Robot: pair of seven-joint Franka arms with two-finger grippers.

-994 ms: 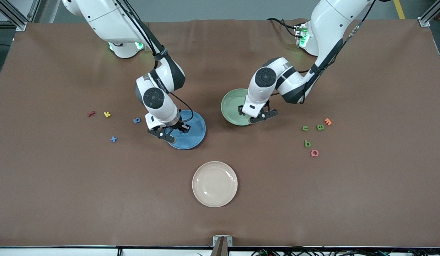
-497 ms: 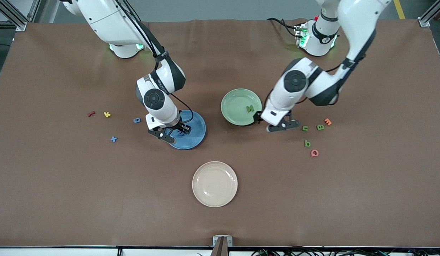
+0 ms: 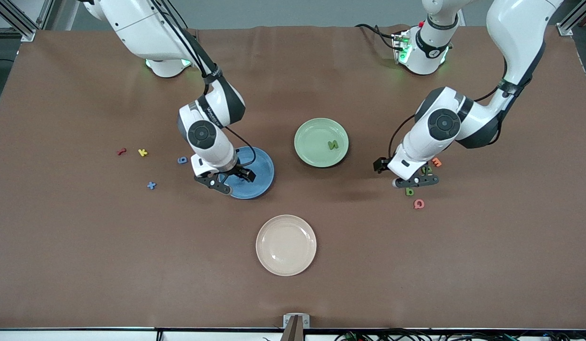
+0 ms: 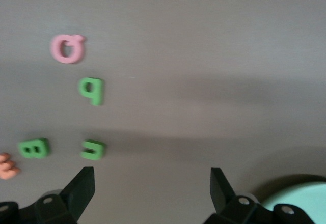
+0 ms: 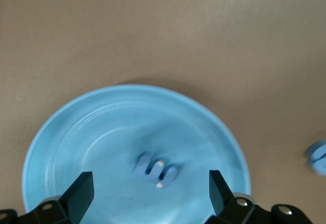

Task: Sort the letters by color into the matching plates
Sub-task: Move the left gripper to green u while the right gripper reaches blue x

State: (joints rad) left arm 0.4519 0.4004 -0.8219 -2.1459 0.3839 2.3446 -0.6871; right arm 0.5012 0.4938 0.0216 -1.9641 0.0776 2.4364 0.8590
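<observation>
Both grippers spread and empty: one letter each in the green and blue plates, more to fetch.

Left gripper point(image 3: 412, 181), jaws wide, hangs over the green letters point(image 4: 90, 90) toward the left arm's end from the green plate point(image 3: 306, 151); it should centre on one and avoid the pink Q point(image 4: 66, 48). Right gripper point(image 3: 225, 179), also wide, hangs over the blue plate point(image 5: 76, 132), where a small ridged blue letter point(image 5: 155, 170) lies flat.
</observation>
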